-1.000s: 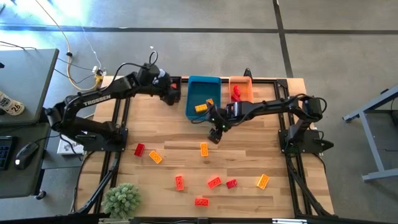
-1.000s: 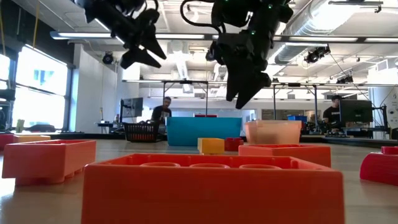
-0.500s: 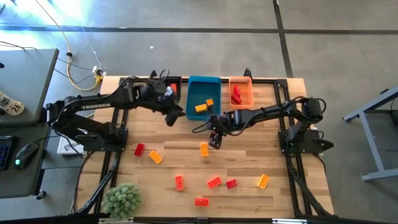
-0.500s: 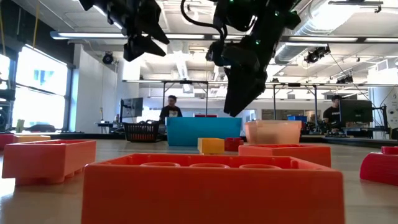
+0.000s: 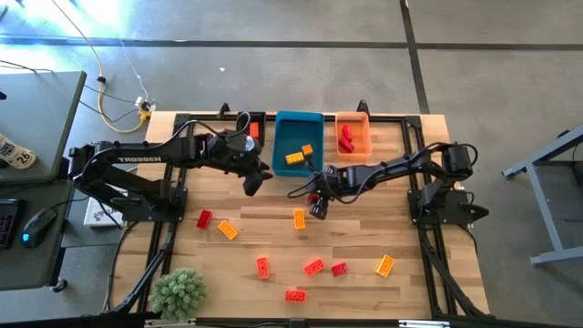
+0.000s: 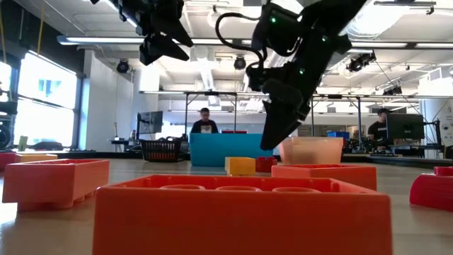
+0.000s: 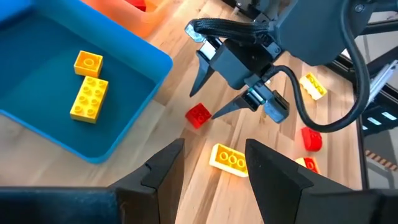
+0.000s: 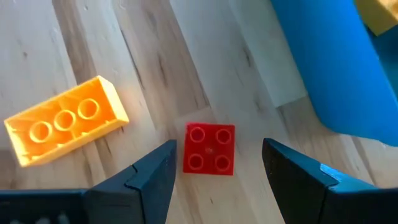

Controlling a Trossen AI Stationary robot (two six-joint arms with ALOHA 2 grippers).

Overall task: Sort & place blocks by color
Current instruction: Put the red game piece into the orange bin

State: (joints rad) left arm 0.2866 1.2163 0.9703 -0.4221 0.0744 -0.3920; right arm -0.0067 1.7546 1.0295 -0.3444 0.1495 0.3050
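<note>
Small studded bricks lie flat on the wooden table. My right gripper [image 5: 316, 202] is open and hovers low over a red two-by-two brick [image 8: 209, 149], one finger on each side of it, touching nothing. A yellow-orange brick [image 8: 65, 127] lies just beside it. My left gripper [image 5: 255, 179] is open too, higher up [image 6: 163, 48] and left of the blue bin [image 5: 298, 141], looking at the right gripper [image 7: 214, 93]. Two yellow bricks [image 7: 89, 99] rest in the blue bin. Red pieces [image 5: 346, 137] sit in the orange bin [image 5: 352, 133].
More bricks lie nearer the front edge: a red one [image 5: 204, 219], orange [image 5: 228, 230], red [image 5: 262, 267], red-orange [image 5: 313, 267], red [image 5: 339, 269], orange [image 5: 385, 265], red [image 5: 294, 295]. A small green plant [image 5: 179, 292] stands at the near left corner. People sit in the room beyond.
My left gripper has swung from the far edge beside the bins toward the table's middle, nearer the front. My right gripper has come down lower over the red brick and now hangs just above it. No brick has moved.
</note>
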